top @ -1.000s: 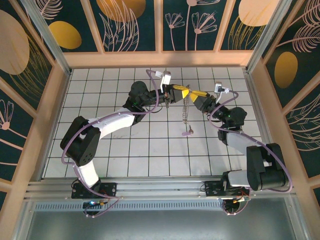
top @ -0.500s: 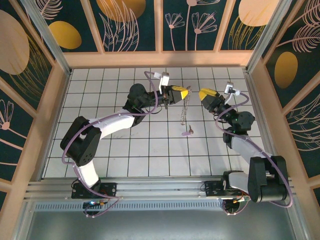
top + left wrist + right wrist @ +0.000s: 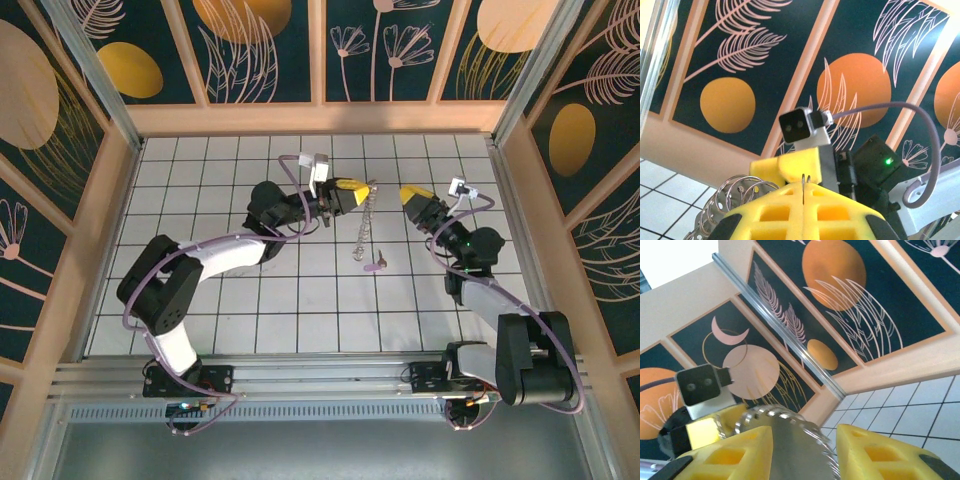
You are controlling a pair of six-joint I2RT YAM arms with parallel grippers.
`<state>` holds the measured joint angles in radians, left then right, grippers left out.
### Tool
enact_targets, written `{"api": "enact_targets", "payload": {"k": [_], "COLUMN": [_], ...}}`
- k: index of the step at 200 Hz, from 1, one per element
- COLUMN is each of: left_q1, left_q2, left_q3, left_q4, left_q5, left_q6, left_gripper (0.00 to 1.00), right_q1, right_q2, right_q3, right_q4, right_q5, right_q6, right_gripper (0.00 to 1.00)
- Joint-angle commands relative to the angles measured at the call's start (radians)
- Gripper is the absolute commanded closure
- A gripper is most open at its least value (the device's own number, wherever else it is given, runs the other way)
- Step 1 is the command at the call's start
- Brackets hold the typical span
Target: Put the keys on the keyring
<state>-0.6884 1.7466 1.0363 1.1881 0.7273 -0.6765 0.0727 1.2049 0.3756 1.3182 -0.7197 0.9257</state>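
The keyring (image 3: 366,222) is a pale coiled wire strand hanging from my left gripper (image 3: 365,187), whose yellow fingers are shut on its top end. In the left wrist view the jaws (image 3: 805,185) pinch a thin wire, and the keyring's coils (image 3: 732,192) bulge out to their left. The small pink key (image 3: 376,266) lies on a white tile just right of the strand's lower end; I cannot tell whether they touch. My right gripper (image 3: 404,190) hovers open a little to the right of the keyring. Its wrist view shows the blurred silvery coil (image 3: 790,440) in the gap between the spread fingers (image 3: 802,432).
White tiled floor (image 3: 300,290) enclosed by wooden rails and patterned wall panels (image 3: 320,115). Lilac cables (image 3: 290,165) loop over both arms. The right arm's camera and black body (image 3: 875,165) face the left wrist at close range.
My right gripper has pulled back to the right, away from the left gripper and the keyring's top. The left gripper has shifted slightly left, and the hanging strand has swung with it. The key stays put.
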Motion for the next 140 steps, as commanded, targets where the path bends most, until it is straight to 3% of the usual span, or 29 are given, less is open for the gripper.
{"api": "enact_targets", "payload": {"k": [1,140], "left_q1": [-0.003,-0.003], "left_q2": [-0.074,-0.101], "left_q3": [0.001,0.034], "left_q4": [0.103,0.161], "left_q5": [-0.032,-0.007], "left_q6": [0.064,0.156], "left_gripper": [1.0,1.0], "right_q1": [-0.006,0.011], "right_q2": [-0.01,0.077], "right_q3": [-0.033,-0.086], "right_q4": [0.002,0.033], "right_q5": [0.036,0.031], "right_q6": [-0.012,-0.041], "right_gripper": [0.61,0.62]}}
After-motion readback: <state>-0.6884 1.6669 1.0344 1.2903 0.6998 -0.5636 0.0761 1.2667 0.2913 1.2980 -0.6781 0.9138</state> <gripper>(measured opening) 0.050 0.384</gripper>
